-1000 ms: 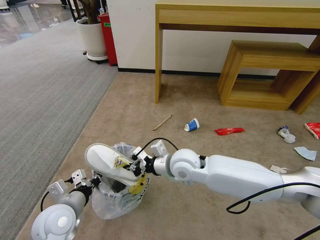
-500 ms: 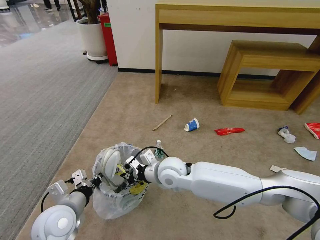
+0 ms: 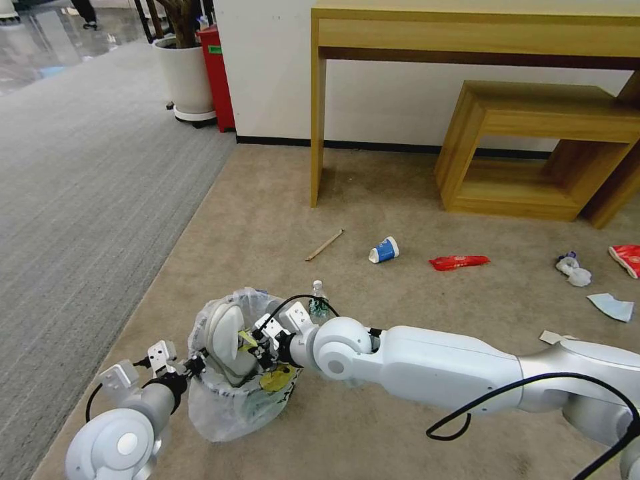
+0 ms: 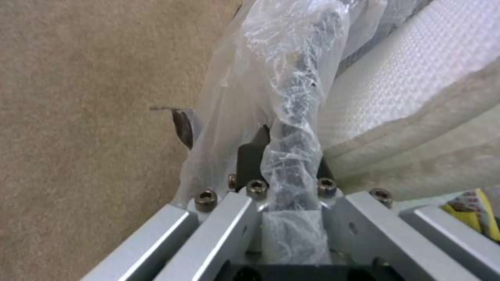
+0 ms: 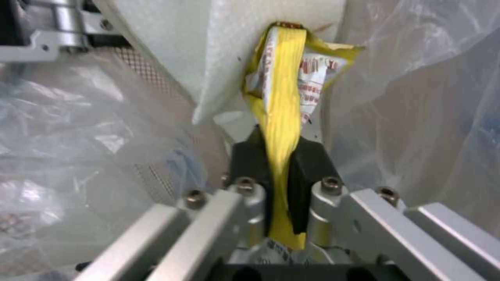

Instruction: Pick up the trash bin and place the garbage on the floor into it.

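Stretching across the frame, the beige floor (image 3: 373, 200) runs from the grey striped carpet (image 3: 80, 187) on the left to the wooden desk (image 3: 480, 40) and low wooden shelf (image 3: 533, 147) at its far edge. Most of the garbage lies on its far and right parts: a wooden stick (image 3: 325, 245), a blue-white paper cup (image 3: 384, 250), a red wrapper (image 3: 459, 262), a crumpled tissue (image 3: 573, 270), a blue mask (image 3: 611, 307) and a second red wrapper (image 3: 627, 259) at the right edge.

Near the floor's left edge, by the striped carpet, sits the trash bin (image 3: 230, 400), its clear bag spilling over the rim. The left gripper (image 3: 187, 368) is clamped on the bin's rim (image 4: 294, 128) through the plastic, probably to keep the mouth steady and open while things go in. A white slipper (image 3: 225, 337) stands on end in the bin, half sunk below the rim, its textured sole (image 4: 396, 89) just beside the held edge.

The right gripper (image 5: 279, 164) reaches into the bin's mouth from the right, its pads still close around a yellow wrapper (image 5: 284, 97) that lies against the slipper. It is just starting to let go. A small plastic bottle (image 3: 318, 301) stands on the floor just behind the right wrist, near the bin.
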Available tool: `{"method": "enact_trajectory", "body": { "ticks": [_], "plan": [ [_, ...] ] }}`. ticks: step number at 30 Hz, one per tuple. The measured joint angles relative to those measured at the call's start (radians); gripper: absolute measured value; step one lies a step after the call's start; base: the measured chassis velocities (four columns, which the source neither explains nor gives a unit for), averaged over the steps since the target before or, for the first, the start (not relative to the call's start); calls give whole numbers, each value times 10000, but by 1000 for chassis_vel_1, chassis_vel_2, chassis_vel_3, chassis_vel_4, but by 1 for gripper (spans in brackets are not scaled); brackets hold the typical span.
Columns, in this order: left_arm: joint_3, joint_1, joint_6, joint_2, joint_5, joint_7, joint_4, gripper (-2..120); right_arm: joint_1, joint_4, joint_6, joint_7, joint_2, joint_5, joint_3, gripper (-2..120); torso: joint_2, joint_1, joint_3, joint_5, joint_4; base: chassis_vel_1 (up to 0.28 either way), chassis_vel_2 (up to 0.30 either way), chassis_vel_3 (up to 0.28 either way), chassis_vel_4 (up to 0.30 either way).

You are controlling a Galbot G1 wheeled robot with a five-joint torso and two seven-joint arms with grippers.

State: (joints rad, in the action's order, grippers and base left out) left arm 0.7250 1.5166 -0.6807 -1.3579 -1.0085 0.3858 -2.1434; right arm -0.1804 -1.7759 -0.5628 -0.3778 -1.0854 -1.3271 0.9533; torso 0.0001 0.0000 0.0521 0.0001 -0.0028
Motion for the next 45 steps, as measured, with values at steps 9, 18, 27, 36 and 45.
{"method": "enact_trajectory", "body": {
  "ticks": [9,18,27,36,45],
  "plan": [
    [-16,16,-7,14,-24,-16,70,1,-60,-584,-70,-113,431,-83,-376,45,-1,0,0,0,1,0,0,0,0],
    [-12,123,-5,-44,12,3,85,1,-438,-704,511,-151,405,310,-1038,79,0,0,-1,-3,-8,0,0,0,0],
    [108,207,74,-89,390,170,5,1,-1070,-313,1693,66,196,1209,-1025,100,0,-1,0,11,-3,0,0,0,0],
    [43,204,53,-91,319,124,18,1,-1436,310,2899,844,-309,1914,-895,100,0,0,1,-1,2,0,0,0,0],
    [8,116,46,-29,260,88,134,1,-1848,804,4723,1162,-1187,2376,-1565,100,0,-1,0,-1,2,0,0,0,0]
  ]
}}
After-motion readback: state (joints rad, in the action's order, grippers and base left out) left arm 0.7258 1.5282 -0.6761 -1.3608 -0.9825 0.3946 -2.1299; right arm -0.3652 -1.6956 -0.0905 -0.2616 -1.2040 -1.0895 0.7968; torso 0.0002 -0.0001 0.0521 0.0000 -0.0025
